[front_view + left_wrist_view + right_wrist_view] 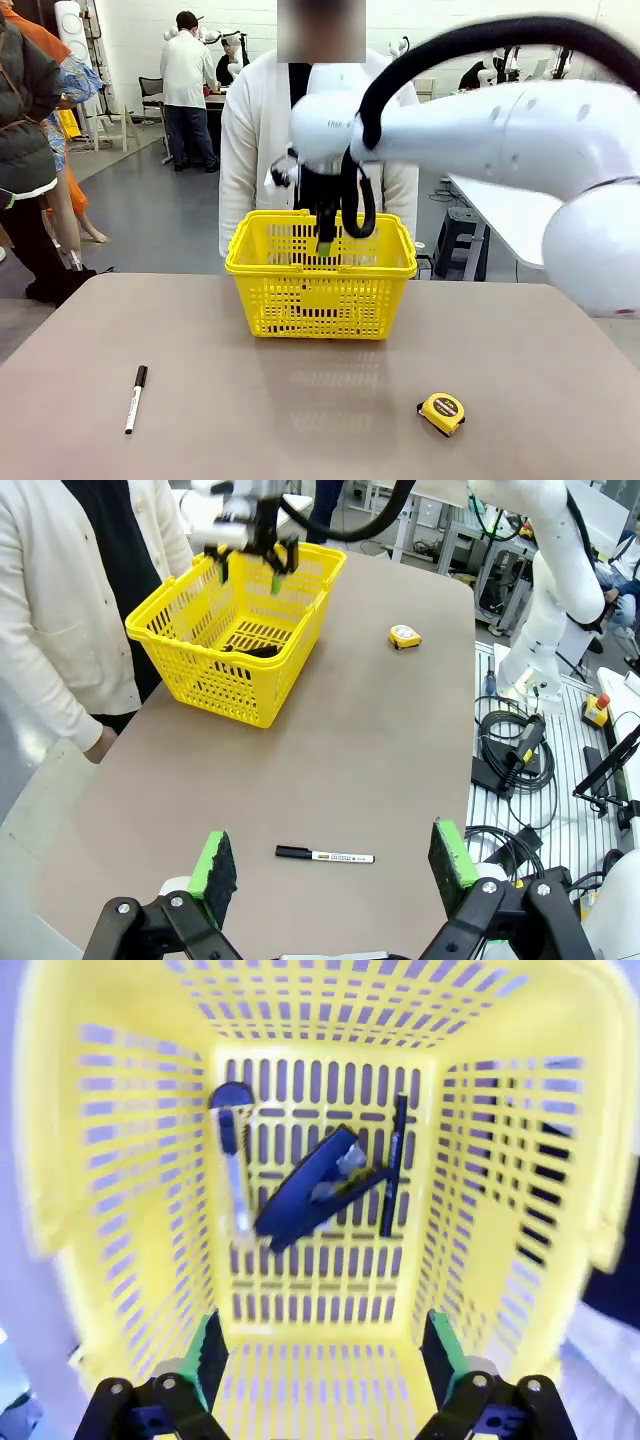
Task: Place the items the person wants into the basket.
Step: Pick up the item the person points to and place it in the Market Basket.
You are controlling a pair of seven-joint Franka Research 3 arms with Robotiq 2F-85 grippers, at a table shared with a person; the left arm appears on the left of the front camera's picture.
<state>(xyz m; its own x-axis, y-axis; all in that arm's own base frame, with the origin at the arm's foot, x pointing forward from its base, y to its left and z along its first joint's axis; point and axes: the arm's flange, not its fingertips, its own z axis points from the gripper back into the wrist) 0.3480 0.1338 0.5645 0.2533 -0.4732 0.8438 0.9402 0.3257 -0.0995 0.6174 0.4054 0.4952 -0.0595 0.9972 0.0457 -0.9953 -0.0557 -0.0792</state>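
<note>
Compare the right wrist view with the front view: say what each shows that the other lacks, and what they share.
Right wrist view alone: the stapler, utility knife and pen lying on the basket floor. Front view alone: the white marker and tape measure on the table, and the person behind the basket. Both: the yellow basket and the open right gripper above it.

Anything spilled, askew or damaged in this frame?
Nothing stands out. The stapler, knife and pen lie loose in the basket, which sits upright. The marker and tape measure rest on the table.
</note>
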